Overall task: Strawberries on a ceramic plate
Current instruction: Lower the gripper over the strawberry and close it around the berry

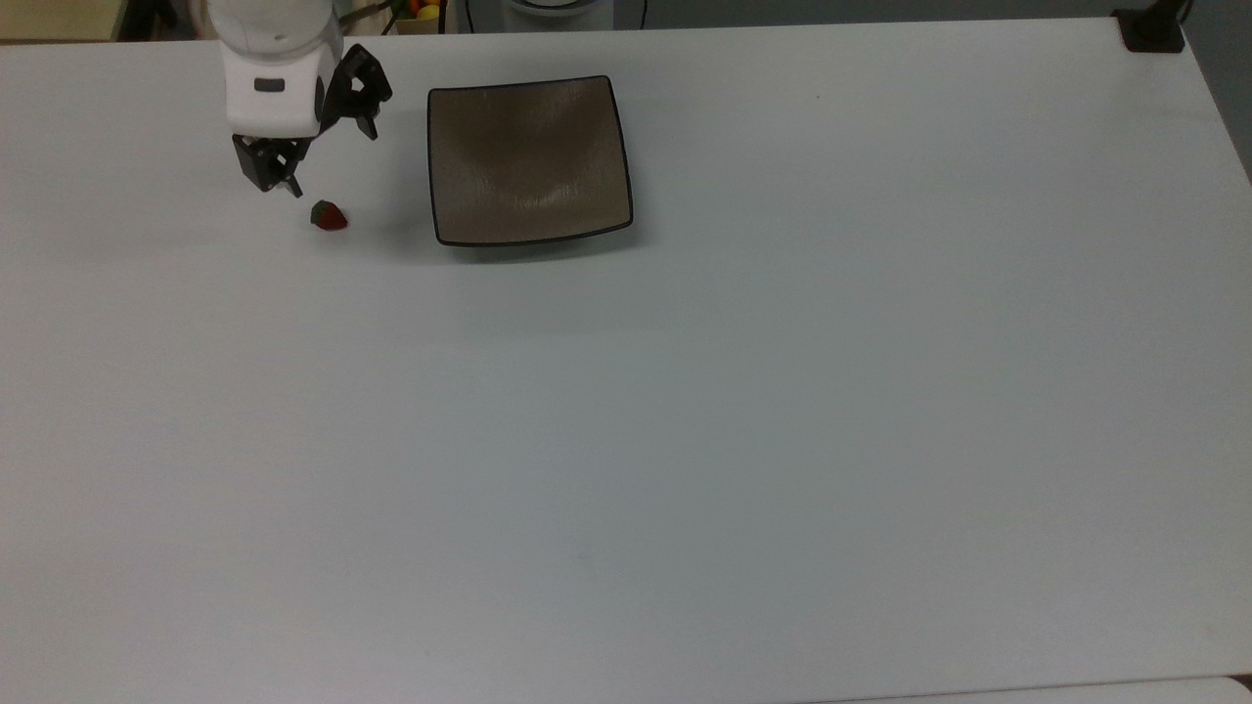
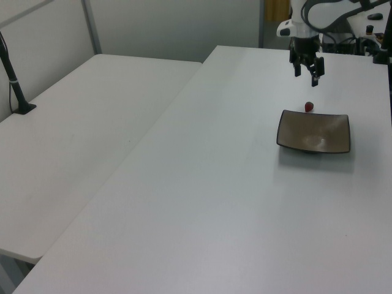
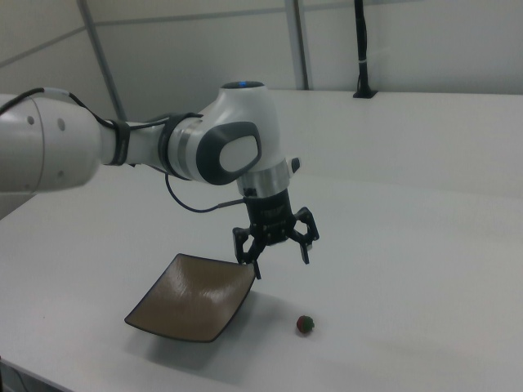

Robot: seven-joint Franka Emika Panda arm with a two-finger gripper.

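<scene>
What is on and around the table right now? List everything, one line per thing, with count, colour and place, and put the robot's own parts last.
strawberry: one, red with a dark green cap, on the table at the top view's left of the plate, apart from it.
ceramic plate: one, square, tan-brown with a thin dark rim, nothing on it, near the table's far edge in the top view.
table: one, white, bearing the plate and strawberry.
second table: one, white, at the left view's left.
black post: one, standing at the table's far edge in the right view.
arm: one, white and grey.
pincer: one, black, open, above the table near the strawberry, holding nothing.
</scene>
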